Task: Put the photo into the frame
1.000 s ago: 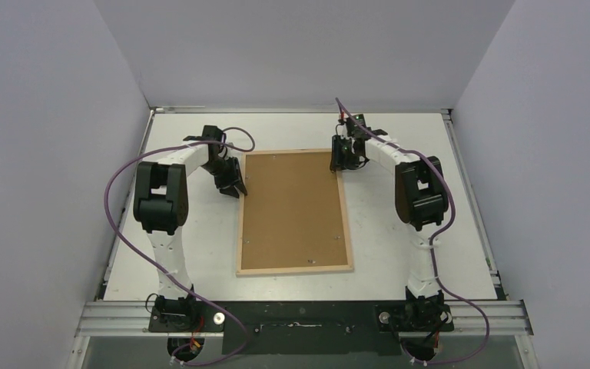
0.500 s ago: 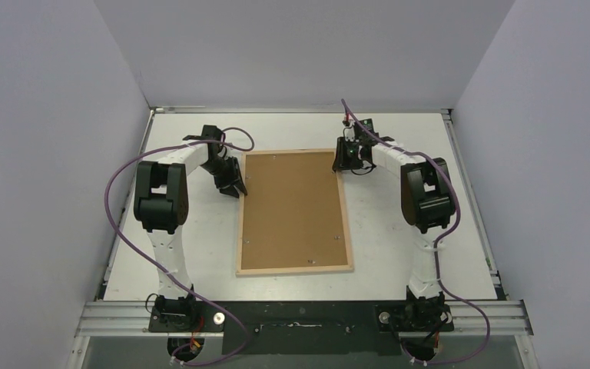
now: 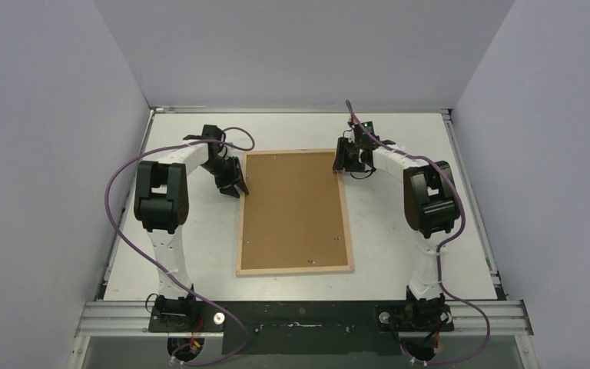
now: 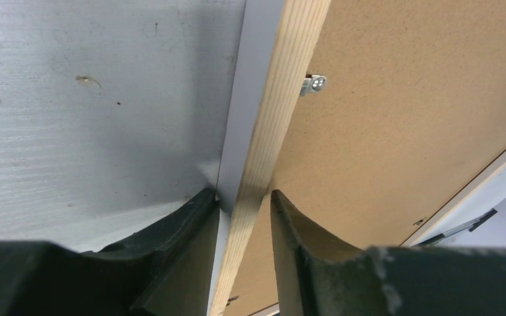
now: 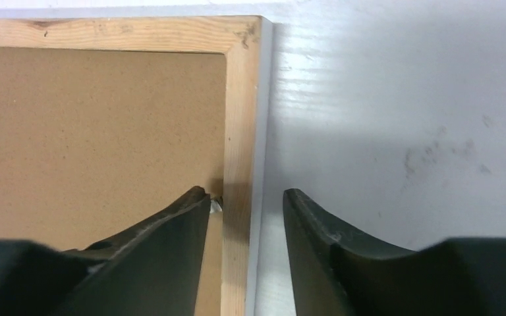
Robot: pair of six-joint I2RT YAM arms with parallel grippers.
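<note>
Face-down frame [image 3: 295, 270], long axis from near to far edge of counter [image 3: 384, 254], left tool [image 4: 244, 204] open astride left rim, right tool [image 5: 245, 197] open astride right rim, wood grain visible only from wrists

Left claw [image 4: 240, 201] and right claw [image 5: 245, 194] low, arms outstretched

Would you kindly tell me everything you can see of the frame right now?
The frame lies flat, back upward, on the white table, long sides running away from the arms. Its thin rim is pale wood; a brown hardboard backing fills it, with small metal clips. The left gripper has open jaws astride the left rim near the far corner; the right gripper has open jaws astride the right rim.
</note>
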